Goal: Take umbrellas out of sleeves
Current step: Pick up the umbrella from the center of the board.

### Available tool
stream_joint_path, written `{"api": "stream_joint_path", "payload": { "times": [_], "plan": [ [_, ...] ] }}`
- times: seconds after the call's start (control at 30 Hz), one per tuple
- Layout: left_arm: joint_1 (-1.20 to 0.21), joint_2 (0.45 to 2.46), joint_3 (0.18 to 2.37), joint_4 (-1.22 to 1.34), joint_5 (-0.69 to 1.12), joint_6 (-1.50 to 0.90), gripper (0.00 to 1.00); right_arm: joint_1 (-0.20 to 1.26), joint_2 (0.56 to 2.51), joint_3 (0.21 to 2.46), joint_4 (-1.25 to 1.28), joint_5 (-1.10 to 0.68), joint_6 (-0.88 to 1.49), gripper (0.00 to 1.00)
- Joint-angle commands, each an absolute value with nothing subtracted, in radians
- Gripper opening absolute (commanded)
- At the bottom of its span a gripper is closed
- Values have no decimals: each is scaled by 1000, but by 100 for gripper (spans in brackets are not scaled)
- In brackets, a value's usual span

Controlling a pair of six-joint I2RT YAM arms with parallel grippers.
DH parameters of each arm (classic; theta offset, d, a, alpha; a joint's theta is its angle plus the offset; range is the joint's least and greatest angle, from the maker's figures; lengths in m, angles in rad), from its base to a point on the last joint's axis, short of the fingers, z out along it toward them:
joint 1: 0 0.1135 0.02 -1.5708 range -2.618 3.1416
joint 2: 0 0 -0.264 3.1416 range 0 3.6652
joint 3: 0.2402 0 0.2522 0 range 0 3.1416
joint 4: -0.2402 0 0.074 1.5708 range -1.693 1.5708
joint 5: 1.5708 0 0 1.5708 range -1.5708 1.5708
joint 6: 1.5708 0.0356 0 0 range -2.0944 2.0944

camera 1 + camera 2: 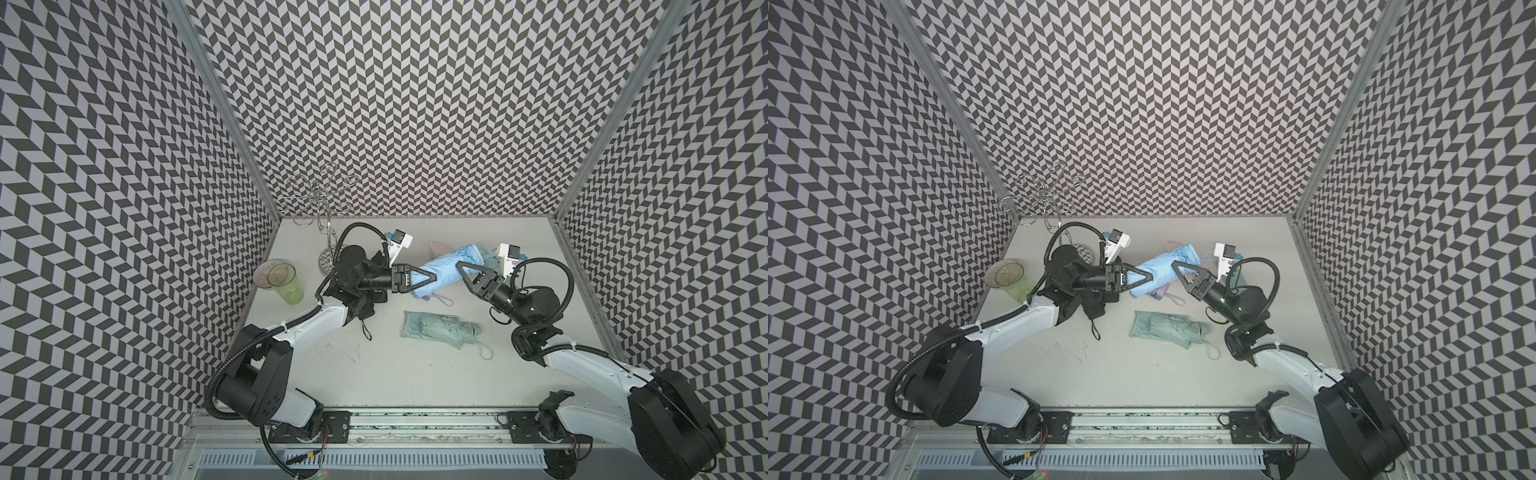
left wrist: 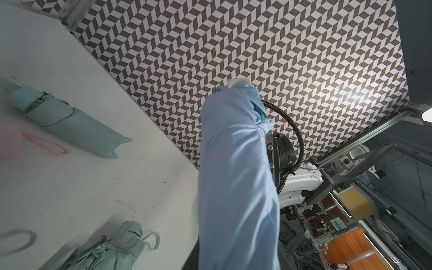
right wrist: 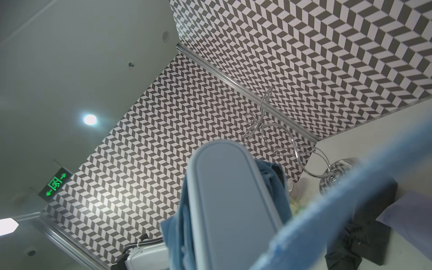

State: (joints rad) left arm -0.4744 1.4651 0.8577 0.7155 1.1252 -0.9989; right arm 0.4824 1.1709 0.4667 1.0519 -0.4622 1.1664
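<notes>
Two hands met on one bundle above the surface. The left hand held its jaws close on the closed end of the light blue sleeve, one finger lying across the top of the fabric. The right hand straddled the opposite, open end, and whether its jaws pinched anything could not be told. Between them the sleeve ran slantwise and, in the left wrist view, hung clear of the surface. Out of its open end showed the light blue umbrella, its pale oblong handle and some pleated fabric filling the right wrist view. Just below the bundle in both top views a lilac wrist loop lay on the surface, and a pink piece peeked out from behind. Nearer the robot lay a mint green umbrella, wrinkled and pleated, its loop trailing. A second mint green umbrella lay partly inside its mint green sleeve. A black umbrella sat under the left arm. Two clear cups and a wire stand stood at the far left corner.
</notes>
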Motion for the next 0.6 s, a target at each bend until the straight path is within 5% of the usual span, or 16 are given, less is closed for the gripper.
{"api": "stream_joint_path", "payload": {
  "times": [0.0,0.1,0.27,0.43,0.57],
  "plan": [
    [-446,1453,898,682,1186,-941,17,488,1135,474,1103,-467,1160,62],
    [-421,1447,906,628,1216,-902,14,487,1072,445,1013,-430,1126,85],
    [-394,1445,952,446,1277,-779,10,423,917,484,619,-478,1004,97],
    [-390,1442,985,229,1305,-618,1,235,934,725,6,-703,701,98],
    [-391,1424,966,213,1343,-620,0,132,1039,878,-237,-906,487,95]
  ]
}}
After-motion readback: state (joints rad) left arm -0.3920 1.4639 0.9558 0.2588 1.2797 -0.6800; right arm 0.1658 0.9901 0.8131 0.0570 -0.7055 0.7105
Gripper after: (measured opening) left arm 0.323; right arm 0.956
